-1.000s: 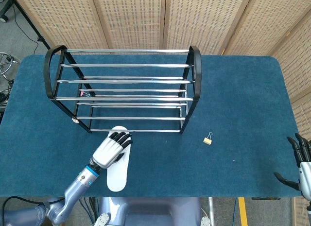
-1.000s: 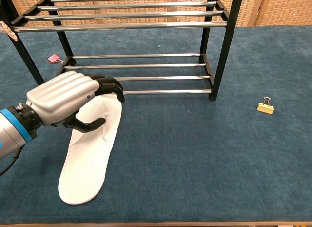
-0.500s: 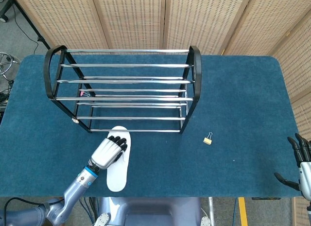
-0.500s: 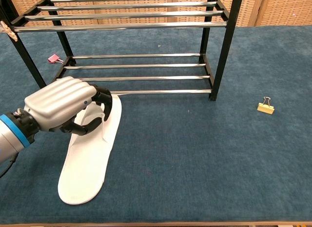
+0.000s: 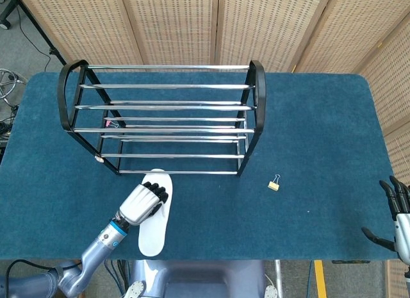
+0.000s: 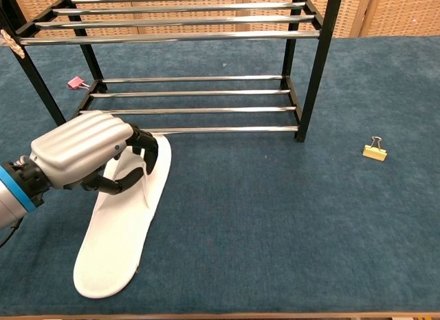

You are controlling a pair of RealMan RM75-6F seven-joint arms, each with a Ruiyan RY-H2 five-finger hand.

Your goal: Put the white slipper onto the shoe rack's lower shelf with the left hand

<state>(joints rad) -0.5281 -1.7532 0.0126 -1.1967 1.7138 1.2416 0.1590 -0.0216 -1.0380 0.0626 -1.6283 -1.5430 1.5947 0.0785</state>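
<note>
Fingers curl on the flat, plain white slipper.

A staged test area is suggested, not a home. The blue-carpeted counter is enclosed by woven folding screens. Cables are seen on the floor.

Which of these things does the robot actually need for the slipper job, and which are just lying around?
Needed:
white slipper, on the table
shoe rack, lower shelf bare
left hand, fingers curled over the slipper's front

Just lying about:
yellow binder clip, right of the rack
pink binder clip, behind the rack's left leg
right hand, idle at the table's edge
</note>
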